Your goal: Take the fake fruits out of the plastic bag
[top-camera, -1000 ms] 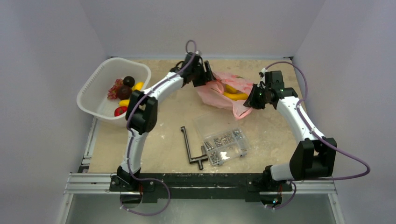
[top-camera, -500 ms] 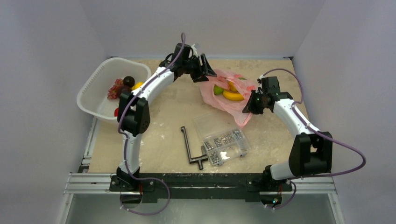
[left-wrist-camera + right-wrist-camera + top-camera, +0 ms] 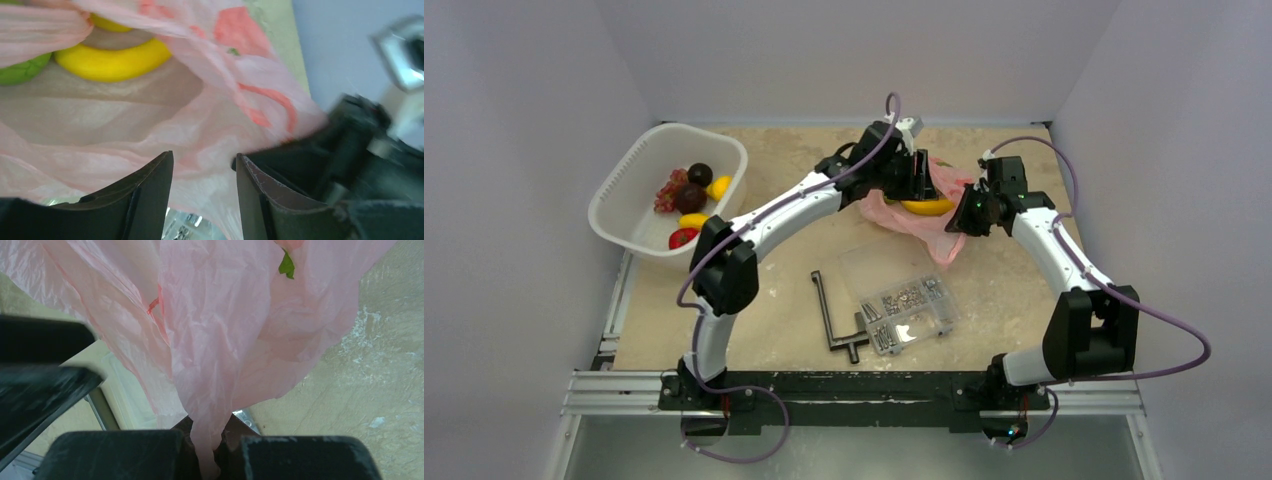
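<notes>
Tool: black T-handle wrench lies flat on the table, well nearward of both pincers and touching neither.
Box: clear compartment box sits just right of the wrench, nearward of the right pincer; the small metal hardware in its near compartments is too small to count.
Right pincer: fingers are closed tight on a gathered fold of the plastic bag; the film hangs ahead and blocks most of its view.
Left pincer: fingers are spread apart and grip nothing; bag film lies just past the tips, with the right pincer's dark body close on its right.
Bag: rests on the table between the two pincers.
In the bag: three pieces seen, namely one yellow banana, one green lime at its left end and one more yellow piece beyond.
Basket: white basket stands well off to the left pincer's left.
In the basket: six pieces, namely two dark round pieces, one grape bunch, two yellow pieces and one red piece.
</notes>
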Motion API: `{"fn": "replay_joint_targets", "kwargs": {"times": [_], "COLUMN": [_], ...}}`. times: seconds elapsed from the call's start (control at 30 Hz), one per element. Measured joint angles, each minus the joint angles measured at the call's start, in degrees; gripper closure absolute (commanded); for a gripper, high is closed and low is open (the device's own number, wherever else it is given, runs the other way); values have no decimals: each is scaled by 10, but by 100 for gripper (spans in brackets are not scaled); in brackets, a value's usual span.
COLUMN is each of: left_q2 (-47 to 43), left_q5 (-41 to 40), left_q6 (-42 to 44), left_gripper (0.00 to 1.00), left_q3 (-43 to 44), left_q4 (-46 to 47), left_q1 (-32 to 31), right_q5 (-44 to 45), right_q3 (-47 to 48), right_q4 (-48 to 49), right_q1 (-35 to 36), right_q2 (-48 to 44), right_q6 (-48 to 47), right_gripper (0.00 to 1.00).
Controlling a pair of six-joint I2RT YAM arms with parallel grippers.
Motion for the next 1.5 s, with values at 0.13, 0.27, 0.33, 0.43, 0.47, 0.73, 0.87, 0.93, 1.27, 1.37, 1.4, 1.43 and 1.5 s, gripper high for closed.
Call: {"fn": "replay_joint_targets", "kwargs": {"times": [0.13, 0.27, 0.33, 0.43, 0.47, 0.73, 0.87, 0.93, 1.27, 1.37, 1.4, 1.43, 1.5], "left_q2": [46, 64, 69, 88, 96, 170, 196, 202, 206, 205, 205, 205, 205], "left_q5": [-41, -84, -108, -132, -137, -163, -171, -174, -220, -239, -244, -248, -252], "left_q6": [-113, -222, -272, -351, -371, -526, -572, -592, -643, -644, -647, -651, -660], "left_gripper": [52, 48, 49, 48, 48, 44, 43, 43, 37, 40, 41, 42, 42], "left_q3": [-21, -35, -34, -9, 0, 53, 64, 66, 65, 59, 59, 59, 59], "left_q4": [21, 29, 38, 33, 32, -23, -38, -41, 9, 37, 37, 37, 37], "left_q1": [7, 12, 11, 10, 9, 3, 2, 2, 1, 1, 1, 1, 1], "right_q5": [1, 2, 2, 2, 1, 2, 2, 2, 12, 12, 12, 12, 12], "right_q3": [1, 1, 1, 1, 2, 17, 18, 18, 19, 19, 19, 20, 21], "right_q4": [-3, -6, -7, -9, -10, -14, -16, -18, -21, -22, -22, -22, -22], "right_q1": [0, 0, 0, 0, 0, 0, 0, 0, 0, 0, 0, 0, 0], "right_q2": [0, 0, 0, 0, 0, 0, 0, 0, 0, 0, 0, 0, 0], "right_q6": [0, 0, 0, 0, 0, 0, -1, -2, -3, -3, -3, -3, -3], "right_gripper": [100, 100, 100, 100, 100, 100, 100, 100, 100, 100, 100, 100, 100]}}
